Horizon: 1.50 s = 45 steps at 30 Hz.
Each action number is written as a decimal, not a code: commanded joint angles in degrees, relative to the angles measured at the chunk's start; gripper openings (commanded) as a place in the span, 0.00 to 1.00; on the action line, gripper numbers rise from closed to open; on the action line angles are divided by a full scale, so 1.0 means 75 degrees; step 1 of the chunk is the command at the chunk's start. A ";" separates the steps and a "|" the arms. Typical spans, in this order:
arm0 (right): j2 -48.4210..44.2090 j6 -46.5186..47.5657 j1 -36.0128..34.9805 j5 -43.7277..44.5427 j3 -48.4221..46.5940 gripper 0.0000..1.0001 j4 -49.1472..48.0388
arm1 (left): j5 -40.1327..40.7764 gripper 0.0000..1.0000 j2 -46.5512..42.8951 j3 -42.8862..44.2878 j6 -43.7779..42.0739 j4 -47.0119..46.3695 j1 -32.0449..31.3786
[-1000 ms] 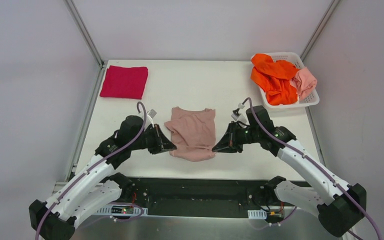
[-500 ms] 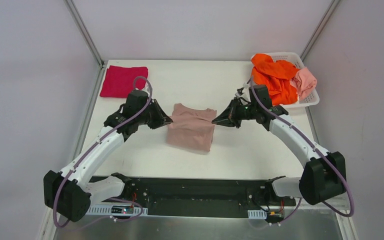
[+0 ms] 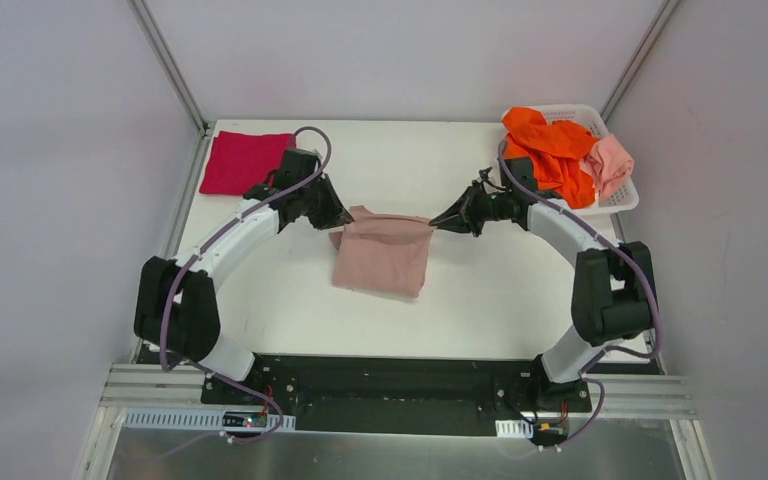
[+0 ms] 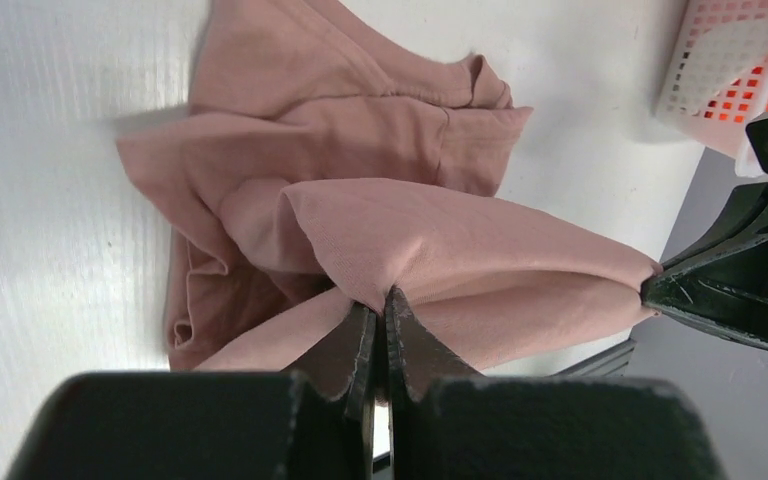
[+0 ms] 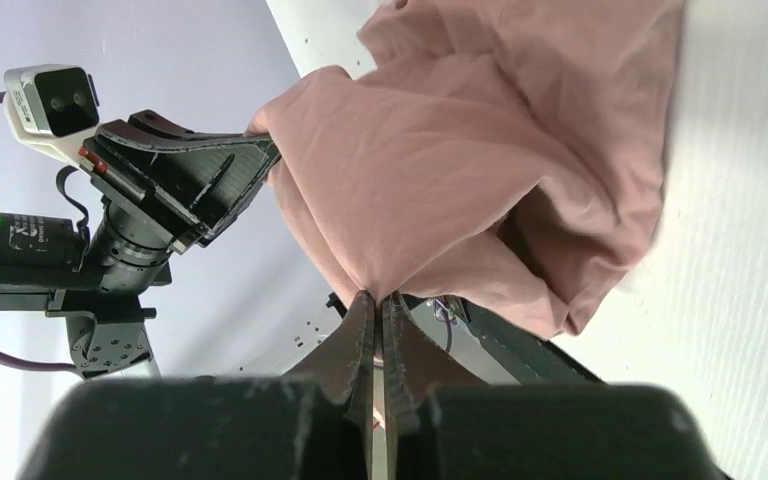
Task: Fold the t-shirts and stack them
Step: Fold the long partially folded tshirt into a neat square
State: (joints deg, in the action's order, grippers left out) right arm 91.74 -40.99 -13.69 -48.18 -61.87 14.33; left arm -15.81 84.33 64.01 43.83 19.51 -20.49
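Note:
The dusty-pink t-shirt (image 3: 384, 258) lies half folded mid-table, its upper layer lifted at the far edge. My left gripper (image 3: 343, 221) is shut on its far left corner; in the left wrist view (image 4: 381, 297) the pink cloth (image 4: 430, 240) is pinched between the jaws. My right gripper (image 3: 436, 221) is shut on the far right corner, as the right wrist view (image 5: 377, 296) shows with the cloth (image 5: 440, 170) stretched toward the left gripper (image 5: 250, 135). A folded crimson t-shirt (image 3: 245, 162) lies at the far left. Orange (image 3: 548, 152) and salmon-pink (image 3: 611, 162) t-shirts sit in the basket.
The white lattice basket (image 3: 622, 202) stands at the far right corner of the table, also showing in the left wrist view (image 4: 720, 70). Metal frame posts rise at both far corners. A black rail runs along the table's near edge.
Both grippers carried the near edge of the pink t-shirt away from the arms to the far edge, folding it over itself. Both arms are stretched further out.

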 commanded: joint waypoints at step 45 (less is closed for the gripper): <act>0.1346 0.0875 -0.2059 0.0040 0.0810 1.00 -0.2568 | -0.1704 0.99 0.4488 0.2877 -0.0376 -0.1011 0.0257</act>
State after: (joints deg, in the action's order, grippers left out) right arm 98.59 -36.18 -30.17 -45.21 -58.50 -1.58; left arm -28.40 116.36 83.96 40.23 13.23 -20.10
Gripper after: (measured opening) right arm 0.993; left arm 0.990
